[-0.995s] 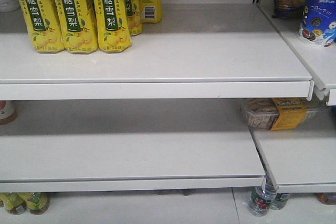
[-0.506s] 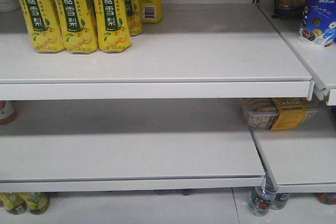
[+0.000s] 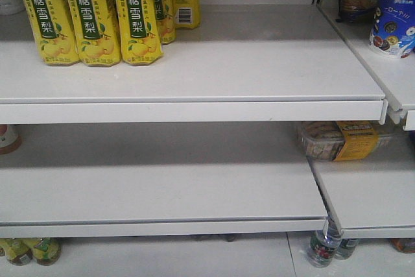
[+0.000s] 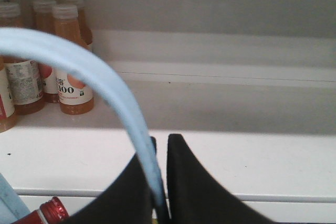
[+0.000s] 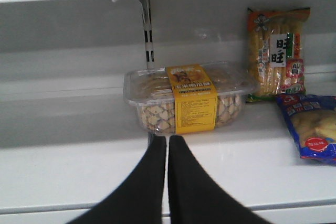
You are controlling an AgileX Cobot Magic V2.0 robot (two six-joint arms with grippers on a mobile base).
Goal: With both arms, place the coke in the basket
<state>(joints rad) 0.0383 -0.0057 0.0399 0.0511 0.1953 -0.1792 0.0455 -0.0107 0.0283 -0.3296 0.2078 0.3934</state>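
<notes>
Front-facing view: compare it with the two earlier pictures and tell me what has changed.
Nothing has visibly changed. The yellow drink cartons stand in the same places on the upper shelf, the clear snack box with the yellow band lies where it did on the middle level, and the bottles at the floor have not moved. No arm or gripper shows in this view at any of the three moments.

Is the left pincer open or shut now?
Shut on the basket handle: the left pincer has both black fingers pressed against the light-blue band, with no gap.
</notes>
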